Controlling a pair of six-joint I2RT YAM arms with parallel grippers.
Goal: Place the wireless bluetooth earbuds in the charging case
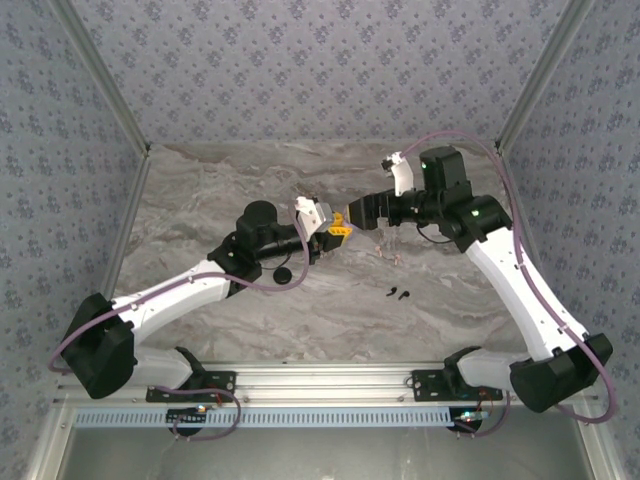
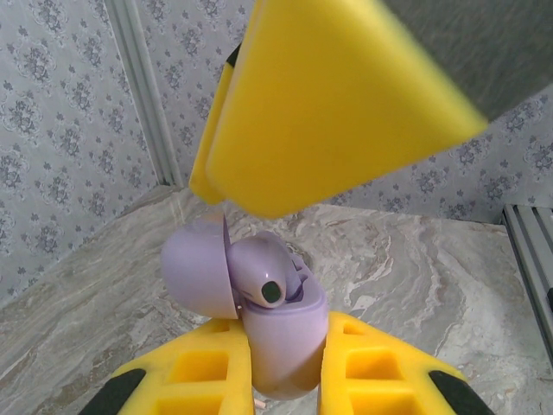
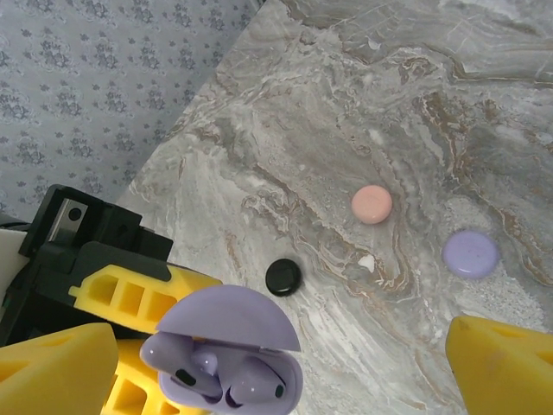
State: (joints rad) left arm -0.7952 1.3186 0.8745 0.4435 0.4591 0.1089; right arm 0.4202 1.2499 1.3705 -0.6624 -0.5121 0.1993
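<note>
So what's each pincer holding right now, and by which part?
Left pincer clamps the open pale purple plastic charging case by its base; right pincer open, empty.

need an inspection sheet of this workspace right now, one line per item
surface: grey marbled tabletop, no spills seen
job's things: lilac plastic charging case, lid open, lilac earbuds inside; black earbud pair loose on the tabletop
clutter: pink round disc, purple round disc, black round disc
end effectors: left end effector shut on the case; right end effector open, fingers wide of it
cables: purple cables along both arms
surroundings: patterned grey walls, metal frame posts
</note>
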